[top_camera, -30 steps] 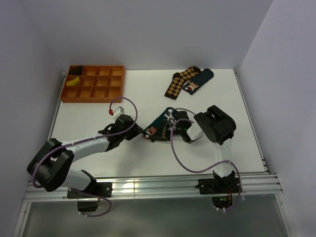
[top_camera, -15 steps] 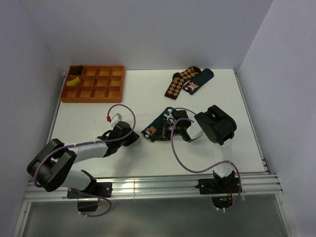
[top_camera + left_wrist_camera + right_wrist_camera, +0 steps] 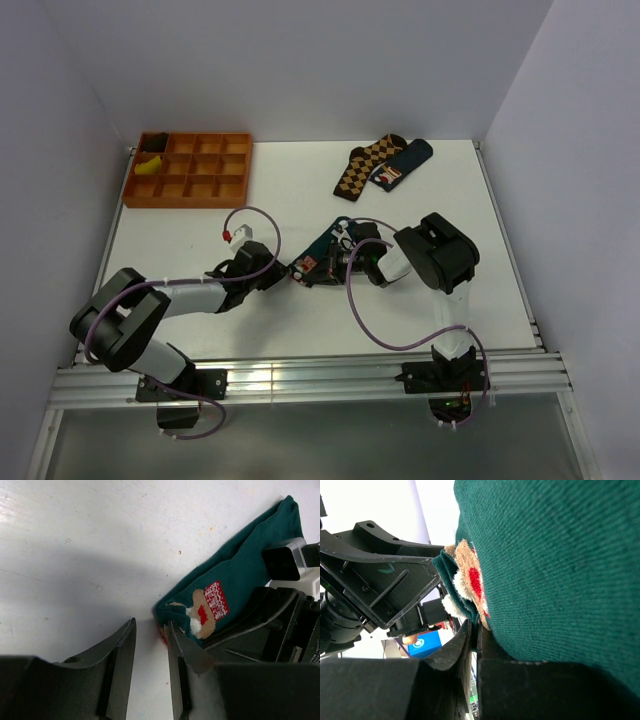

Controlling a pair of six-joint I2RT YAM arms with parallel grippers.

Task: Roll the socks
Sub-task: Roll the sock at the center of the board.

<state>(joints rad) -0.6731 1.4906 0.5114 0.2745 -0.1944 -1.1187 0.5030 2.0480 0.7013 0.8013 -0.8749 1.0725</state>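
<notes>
The socks (image 3: 318, 260) are lying in the middle of the tabletop (image 3: 280, 325), a dark teal strip running from near-left to far-right between the two arms. The left fingers (image 3: 122, 665) are standing apart, with bare tabletop showing in the gap. The socks' near-left end is sitting just off the tip of one finger, touching it or nearly so, and nothing is lying between the two. The right fingers (image 3: 445, 665) are pressing closed together at the socks' same near-left end, with teal fabric bulging over one of them. I cannot tell whether any cloth is being pinched in the seam between them.

A patch (image 3: 207, 607) in red, white and brown is facing up near the left end. In the left wrist view the right arm's black hardware is covering part of the socks, so it is unclear whether two are lying stacked there. A label at that view's right edge is being cut off and cannot be read. A blue tag (image 3: 425, 642) with a white mark is showing too blurred to make out.
</notes>
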